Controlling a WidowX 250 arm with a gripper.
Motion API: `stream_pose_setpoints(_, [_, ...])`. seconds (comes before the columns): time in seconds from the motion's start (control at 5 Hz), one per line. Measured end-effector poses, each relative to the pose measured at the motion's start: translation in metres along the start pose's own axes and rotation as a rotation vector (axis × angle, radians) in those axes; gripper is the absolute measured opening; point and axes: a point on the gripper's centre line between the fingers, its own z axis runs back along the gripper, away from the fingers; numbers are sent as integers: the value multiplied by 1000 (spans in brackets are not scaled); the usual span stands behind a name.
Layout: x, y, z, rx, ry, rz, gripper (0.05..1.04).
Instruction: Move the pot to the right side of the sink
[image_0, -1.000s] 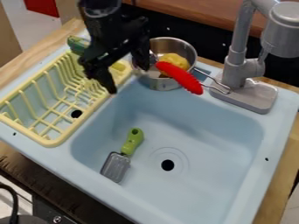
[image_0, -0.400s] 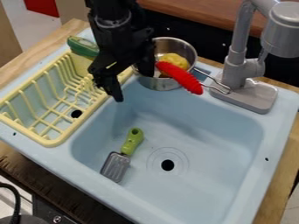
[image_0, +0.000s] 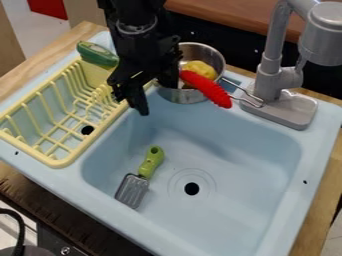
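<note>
Slightly farther right in the view than in the earlier frame, the black pincer (image_0: 157, 99) hangs by the sink's back left corner, its 2 fingers (image_0: 139, 101) spread apart. At the far left, a pale yellow dish rack (image_0: 61, 159) lies along the sink's left rim, with a dark green piece (image_0: 97, 54) at its back end. Next, a spatula (image_0: 132, 190) with a green handle lies on the sink floor, its grey blade toward the front left. Farther right, the round drain (image_0: 192, 188) shows dark in the pale blue sink (image_0: 267, 225). Behind it, the metal pot (image_0: 189, 96) is upright at the sink's back edge, just beside the pincer; I cannot tell if the 2 touch. A yellow piece (image_0: 199, 69) sits inside the pot, and a red ridged piece (image_0: 206, 89) slants across its front right rim. Thin metal wires (image_0: 244, 98) reach toward the grey faucet (image_0: 267, 82) on the right. Light wood of the surface (image_0: 319, 200) borders the sink.
</note>
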Motion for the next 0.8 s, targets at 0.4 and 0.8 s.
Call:
stream_pose_setpoints(0.4, [1, 0, 1, -30, 46, -16, 169])
stream_pose_setpoints(0.8, [-1, 1, -1, -38, 48, -19, 56])
